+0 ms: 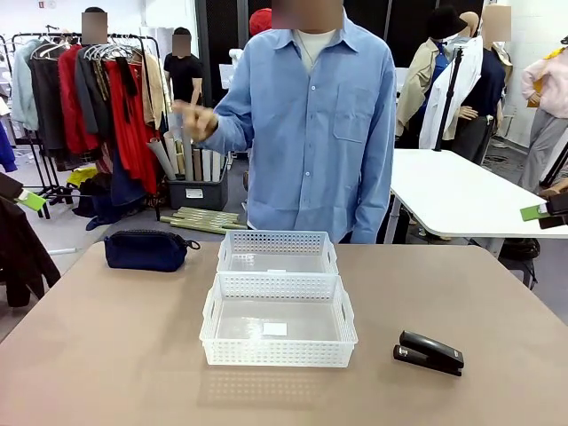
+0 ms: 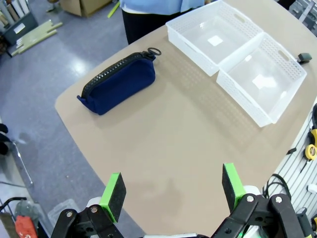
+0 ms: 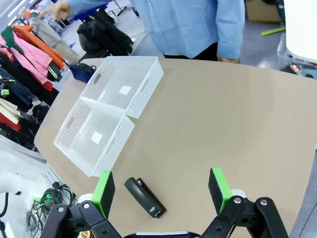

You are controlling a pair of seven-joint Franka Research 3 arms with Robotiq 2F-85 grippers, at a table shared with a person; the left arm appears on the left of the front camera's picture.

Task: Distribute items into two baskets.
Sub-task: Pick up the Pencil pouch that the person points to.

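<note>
Front view: pouch at 10 o'clock of the empty baskets, stapler at 4 o'clock. Pouch likely soft, light: pinch across mid-body. Stapler rigid, heavier, maybe slick: clamp its flanks. Left gripper and right gripper wide open, holding nothing.

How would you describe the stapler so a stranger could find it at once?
Start at the two white baskets in the middle of the tan table. Right of the nearer, wider one, the stapler lies alone on the tabletop. It is small, black and hard, unlike the soft navy pouch.
</note>
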